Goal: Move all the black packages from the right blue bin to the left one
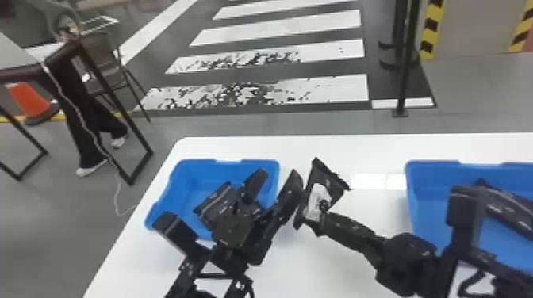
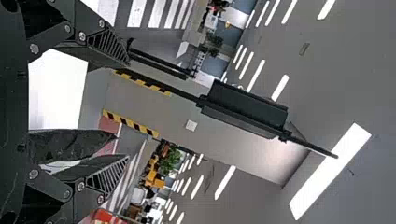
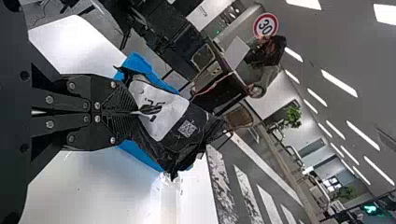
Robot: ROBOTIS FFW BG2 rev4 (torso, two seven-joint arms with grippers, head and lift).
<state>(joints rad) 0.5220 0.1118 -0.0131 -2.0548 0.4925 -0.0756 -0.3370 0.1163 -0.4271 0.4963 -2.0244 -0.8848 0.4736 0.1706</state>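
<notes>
**Black package (image 1: 331, 180) clamped at its edge, just shy of the left bin (image 1: 228, 161)**

Head view: reads as a soft, floppy mailer, probably light, maybe a bit slippery. Got to be pinched on a good fold of film and kept from sagging. Held up by the right tool (image 1: 318, 212) between both bins, near the left bin's inner side. Can't tell what to call the dark shape (image 1: 511, 214) at the right bin (image 1: 416, 194), package or arm. Spread wide at the left bin, the left tool (image 1: 228, 198), so likely about to take the package from the right one. Smooth white bench (image 1: 357, 150) underneath, crosswalk stripes (image 1: 329, 87) and an orange cone (image 1: 25, 99) beyond.

Left wrist view: looks released, with fingers well apart. Past them, pale ceiling lights (image 2: 329, 170) and yellow-and-black edging (image 2: 140, 84).

Right wrist view: clenched on the package right by the white label (image 3: 159, 109). Creased and crumpled all over, so would bend rather than break. Could swing or snag on the rim; better to lower gently. Glossy bench below, with a round traffic sign (image 3: 266, 25) and a green plant (image 3: 293, 116) off in the room.
</notes>
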